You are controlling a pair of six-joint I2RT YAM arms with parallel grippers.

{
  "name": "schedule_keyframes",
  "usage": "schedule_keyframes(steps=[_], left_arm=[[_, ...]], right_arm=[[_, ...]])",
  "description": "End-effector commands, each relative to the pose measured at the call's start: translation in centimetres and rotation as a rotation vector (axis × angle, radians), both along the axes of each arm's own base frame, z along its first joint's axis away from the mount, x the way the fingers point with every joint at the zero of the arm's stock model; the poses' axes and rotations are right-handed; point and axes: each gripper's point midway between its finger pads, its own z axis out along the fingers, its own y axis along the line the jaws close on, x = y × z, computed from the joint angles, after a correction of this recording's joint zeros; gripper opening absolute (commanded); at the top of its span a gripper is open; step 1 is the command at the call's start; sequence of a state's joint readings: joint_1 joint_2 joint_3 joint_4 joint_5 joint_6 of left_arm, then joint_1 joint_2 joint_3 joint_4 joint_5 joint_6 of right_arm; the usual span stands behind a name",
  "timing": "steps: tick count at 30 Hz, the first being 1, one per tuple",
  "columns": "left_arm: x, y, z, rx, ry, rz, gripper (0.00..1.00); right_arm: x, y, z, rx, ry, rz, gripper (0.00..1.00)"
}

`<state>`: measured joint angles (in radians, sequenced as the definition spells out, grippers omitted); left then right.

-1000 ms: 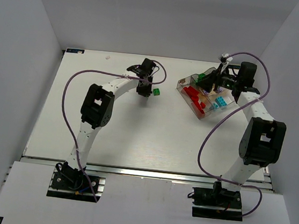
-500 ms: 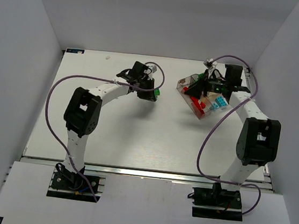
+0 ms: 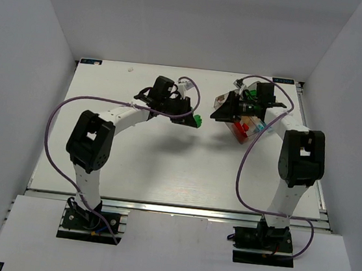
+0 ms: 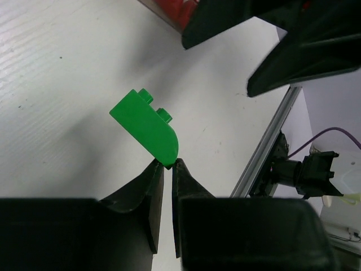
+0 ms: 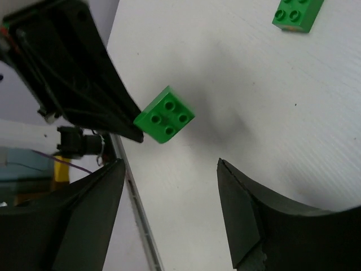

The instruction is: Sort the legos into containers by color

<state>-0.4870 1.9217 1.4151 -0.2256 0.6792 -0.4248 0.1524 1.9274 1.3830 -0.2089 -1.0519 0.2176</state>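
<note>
One green brick (image 4: 144, 127) is pinched by left pincer (image 4: 167, 165); spread right pincer (image 5: 169, 164) alone views second brick (image 5: 296, 12).

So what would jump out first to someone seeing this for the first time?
The green brick, pinched by one corner in the left gripper over the middle of the table. The right gripper faces it with jaws wide open, and behind it at the far right sits the tray holding red bricks.

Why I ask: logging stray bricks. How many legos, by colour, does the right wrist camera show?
Green legos: 2, one held by the left gripper, the other lying on the table.
Total: 2
</note>
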Motion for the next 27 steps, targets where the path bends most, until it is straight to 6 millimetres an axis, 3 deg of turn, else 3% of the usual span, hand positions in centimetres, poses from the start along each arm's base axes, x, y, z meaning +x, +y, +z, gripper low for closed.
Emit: schedule_keyframes(steps=[1, 2, 4, 11, 19, 22, 24, 25, 27], left_arm=[[-1.2, -0.1, 5.6, -0.079, -0.149, -0.067, 0.22], [-1.2, -0.1, 5.6, -0.075, -0.157, -0.068, 0.22], [-1.3, -0.1, 5.7, -0.078, -0.160, -0.072, 0.22], [-1.8, -0.6, 6.1, -0.091, -0.169, -0.104, 0.22], [-2.5, -1.0, 5.6, -0.059, -0.159, -0.136, 0.22], [-2.5, -0.9, 5.1, -0.049, -0.154, -0.134, 0.22], [-2.5, -0.7, 4.6, -0.033, -0.151, -0.128, 0.22], [-2.8, -0.5, 3.9, -0.018, -0.134, -0.126, 0.22], [-2.9, 0.0, 2.8, 0.015, -0.114, -0.109, 0.22]], right_arm=[[0.8, 0.6, 2.2, 0.005, 0.114, -0.082, 0.76], [0.6, 0.8, 2.2, 0.011, 0.157, -0.097, 0.84], [-0.1, 1.2, 1.9, 0.027, 0.209, -0.091, 0.89], [-2.4, 2.4, -0.3, 0.071, 0.400, -0.105, 0.89], [-2.0, 3.6, 0.8, 0.120, 0.429, -0.102, 0.89], [-1.7, 3.6, 0.5, 0.096, 0.417, -0.119, 0.89], [-1.0, 3.1, -0.2, 0.041, 0.335, -0.133, 0.89], [0.0, 3.1, 0.5, 0.017, 0.262, -0.136, 0.89], [0.5, 2.2, -1.1, -0.124, 0.125, -0.108, 0.89]])
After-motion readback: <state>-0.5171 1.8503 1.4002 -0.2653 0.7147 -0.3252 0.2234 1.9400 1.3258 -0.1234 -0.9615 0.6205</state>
